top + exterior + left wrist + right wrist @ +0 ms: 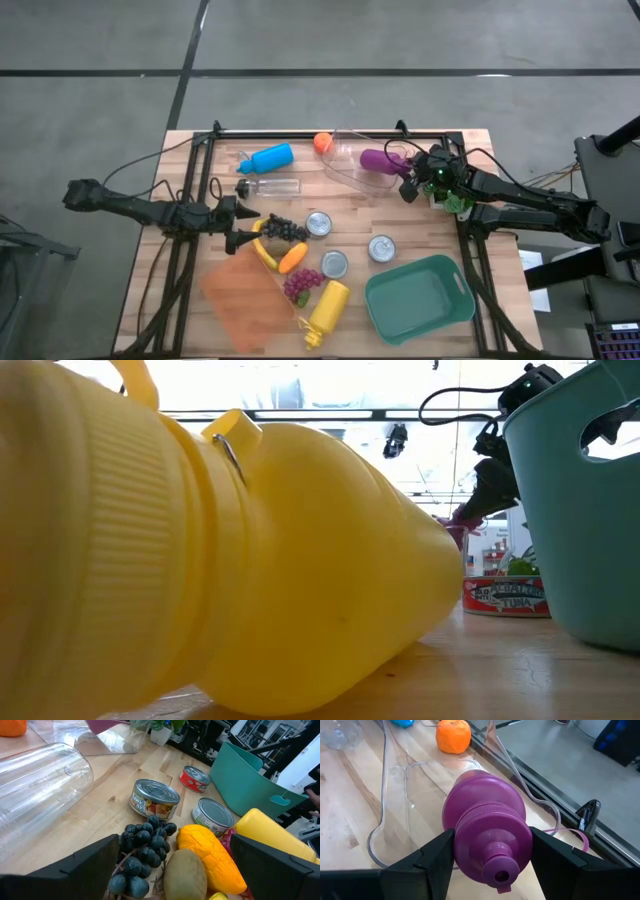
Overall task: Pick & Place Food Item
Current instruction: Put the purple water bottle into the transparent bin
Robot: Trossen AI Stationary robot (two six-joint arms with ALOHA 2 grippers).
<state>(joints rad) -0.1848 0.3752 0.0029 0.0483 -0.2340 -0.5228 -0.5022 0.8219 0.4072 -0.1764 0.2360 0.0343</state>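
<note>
Clamping right gripper on purple bottle | left gripper open over grapes | risk: smooth rounded bottle may slip free.

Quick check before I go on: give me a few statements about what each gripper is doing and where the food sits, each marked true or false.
1. The right gripper is closed around the purple bottle. True.
2. The purple bottle lies inside the teal bin. False: it lies in the clear tray at the table's far edge.
3. The left gripper is open and holds nothing. True.
4. The dark grapes are in the left gripper's grasp. False: they rest on the table ahead of its fingers.
5. The orange sits beside the clear tray. True.
</note>
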